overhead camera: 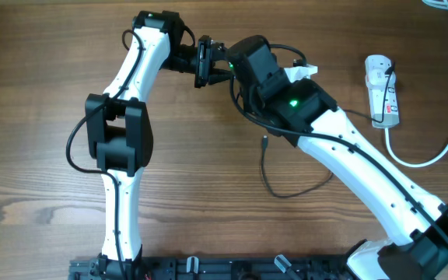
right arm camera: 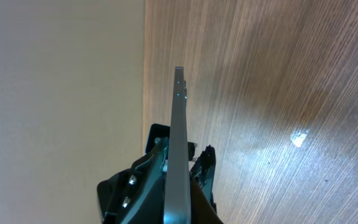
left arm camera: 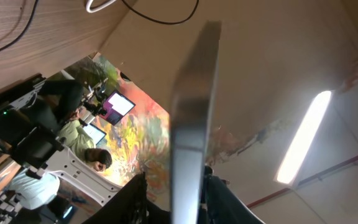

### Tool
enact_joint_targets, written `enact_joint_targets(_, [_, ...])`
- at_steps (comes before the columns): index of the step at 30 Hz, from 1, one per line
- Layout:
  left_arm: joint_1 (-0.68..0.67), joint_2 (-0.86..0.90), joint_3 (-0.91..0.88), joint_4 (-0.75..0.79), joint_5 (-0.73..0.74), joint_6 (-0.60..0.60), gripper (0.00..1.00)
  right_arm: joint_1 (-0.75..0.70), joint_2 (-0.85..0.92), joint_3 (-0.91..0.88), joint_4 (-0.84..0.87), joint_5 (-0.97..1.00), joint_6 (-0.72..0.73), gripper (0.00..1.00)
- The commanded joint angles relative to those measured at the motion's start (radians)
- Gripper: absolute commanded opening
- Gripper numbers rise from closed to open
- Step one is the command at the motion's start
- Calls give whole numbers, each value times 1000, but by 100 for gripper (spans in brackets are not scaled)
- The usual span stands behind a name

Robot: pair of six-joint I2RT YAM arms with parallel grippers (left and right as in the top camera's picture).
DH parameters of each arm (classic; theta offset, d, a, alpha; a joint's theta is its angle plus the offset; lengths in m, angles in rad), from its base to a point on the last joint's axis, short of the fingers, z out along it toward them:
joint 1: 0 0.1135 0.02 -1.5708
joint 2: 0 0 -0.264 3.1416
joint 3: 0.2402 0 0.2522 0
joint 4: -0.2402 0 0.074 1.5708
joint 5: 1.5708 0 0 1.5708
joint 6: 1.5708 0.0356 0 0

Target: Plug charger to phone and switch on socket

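Charger [overhead camera: 264, 159] lies loose on the wooden surface [overhead camera: 37, 117], nearest the arm bases. Its small connector tip [overhead camera: 264, 141] rests bare on the wood, joined to nothing. From the tip the thin black cable runs toward the bases, bends in a loop and passes under the right arm.

Farther back and to the right, the white socket [overhead camera: 382, 93] lies flat, well apart from both tools. A black plug [overhead camera: 388, 71] sits in its far end, and a thick white cord [overhead camera: 422, 162] curves away from its near end. Whether its switch is on cannot be told.

Farthest from the bases, the two arms meet and the phone [right arm camera: 178, 124] is held off the surface between them. The right tool [right arm camera: 176, 158] is clamped on the phone, with a dark finger [right arm camera: 145, 171] pressed against each flat face. The phone shows there as a thin grey slab seen edge-on, with wood grain to one side of it. The left tool [left arm camera: 174, 182] is still closing on the phone, which rises blurred and edge-on from between its fingers [left arm camera: 135, 196]. Behind it that view shows the ceiling, a strip light, the room and part of the wooden surface with cables. From overhead the phone is almost wholly hidden by the two tools.
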Motion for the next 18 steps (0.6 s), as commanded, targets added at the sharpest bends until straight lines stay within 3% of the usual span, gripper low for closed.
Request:
enact_joint_targets(1, [-1,-43,22,3,16,-19,33,3,-30,14,6,8,-14,4])
enact_joint_targets(14, [0,-43,22,3,16,-19,23,3,-30,14,2,-37,-14,4])
enact_joint_targets(18, [0,-43,21,3,16,-18,8,3,-30,14,2,-37,-14,5])
